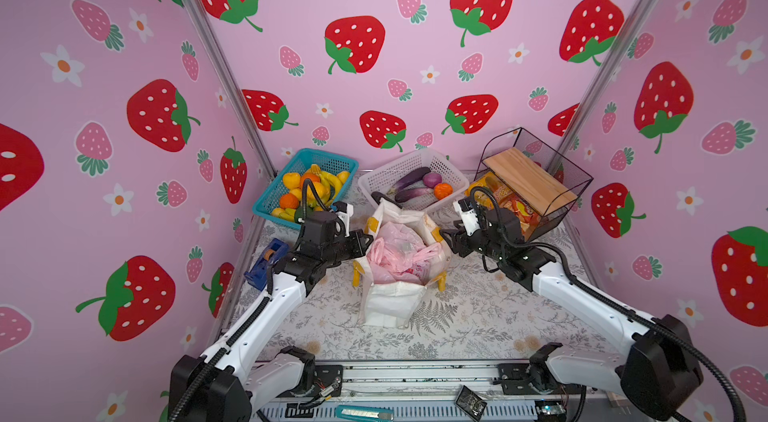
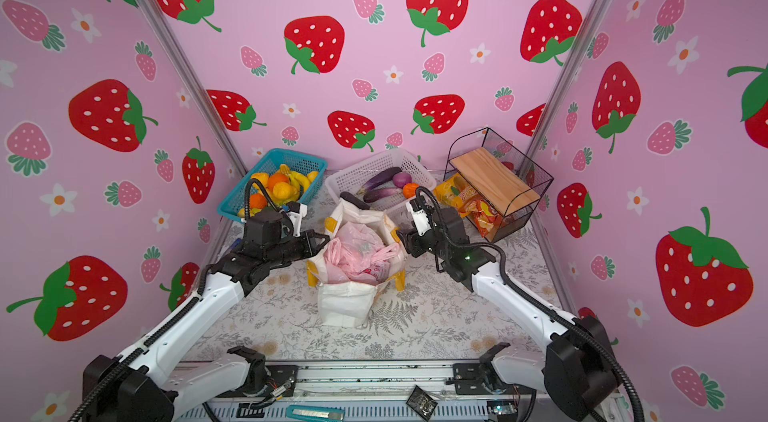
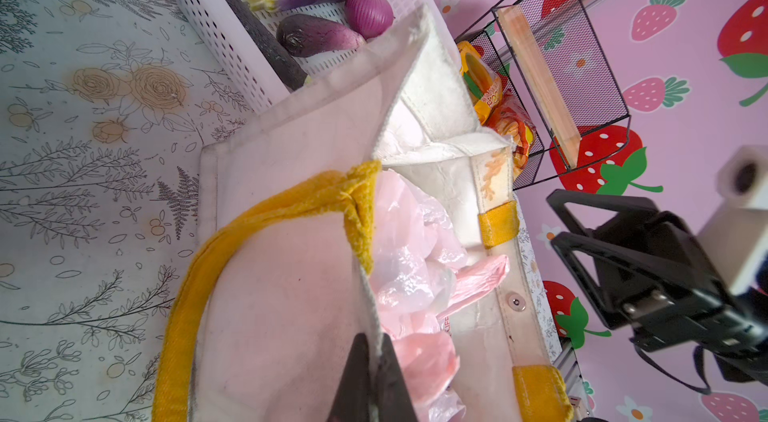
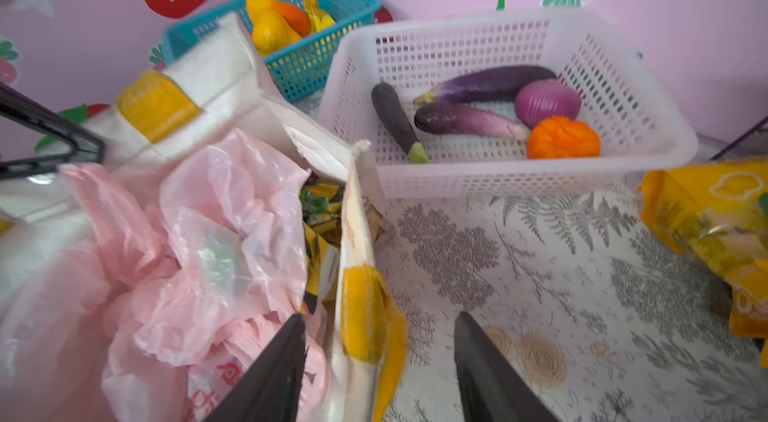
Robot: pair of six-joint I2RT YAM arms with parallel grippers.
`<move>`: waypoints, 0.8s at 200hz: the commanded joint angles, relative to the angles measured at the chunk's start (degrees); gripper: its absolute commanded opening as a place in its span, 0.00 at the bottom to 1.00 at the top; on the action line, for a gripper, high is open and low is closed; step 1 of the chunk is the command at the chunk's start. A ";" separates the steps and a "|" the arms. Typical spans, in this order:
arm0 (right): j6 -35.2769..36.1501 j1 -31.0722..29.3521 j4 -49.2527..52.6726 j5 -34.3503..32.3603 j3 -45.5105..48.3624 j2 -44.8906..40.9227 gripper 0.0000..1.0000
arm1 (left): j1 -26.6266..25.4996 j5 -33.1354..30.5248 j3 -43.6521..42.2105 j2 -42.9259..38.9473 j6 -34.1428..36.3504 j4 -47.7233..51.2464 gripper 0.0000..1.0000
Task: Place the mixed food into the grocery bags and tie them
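Left wrist view: left gripper [image 3: 376,374] has its fingers pressed together, pinching the rim of the white tote [image 3: 291,141] just beside the yellow handle [image 3: 249,224].

The tote stands upright mid-table [image 1: 478,316], mouth open. The pink plastic bag [image 1: 399,254] sits crumpled inside it and fills most of the opening. A green/yellow snack packet [image 4: 320,208] is wedged between the pink bag and the tote wall on the right arm's side.

The right gripper [image 4: 378,316] has its fingers spread, straddling the opposite tote rim. One finger is over the pink bag and the other is outside over the table. It grips nothing; whether it touches the rim, cannot tell.

In both top views the two grippers face each other across the tote mouth.

Behind the tote, the white basket [image 4: 540,183] holds eggplants [image 4: 486,83], a purple onion [image 4: 546,102] and an orange ribbed toy vegetable [image 4: 563,137]. The blue basket [image 1: 270,191], with yellow and orange fruit, is back left. The wire rack [image 1: 498,146], back right, holds more snack packets [image 1: 515,208].
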State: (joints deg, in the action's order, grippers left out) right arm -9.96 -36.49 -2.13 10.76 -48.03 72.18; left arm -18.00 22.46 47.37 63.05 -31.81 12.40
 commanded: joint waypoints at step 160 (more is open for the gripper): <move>0.90 0.41 15.01 -8.55 -5.08 -6.49 0.00 | -7.66 4.14 6.37 7.95 -3.95 -3.47 0.00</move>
State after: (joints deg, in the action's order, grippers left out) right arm -10.26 -36.53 14.26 6.83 -49.34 64.16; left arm -25.21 27.22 50.04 67.29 -34.79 11.25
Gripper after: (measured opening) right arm 0.084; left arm 0.067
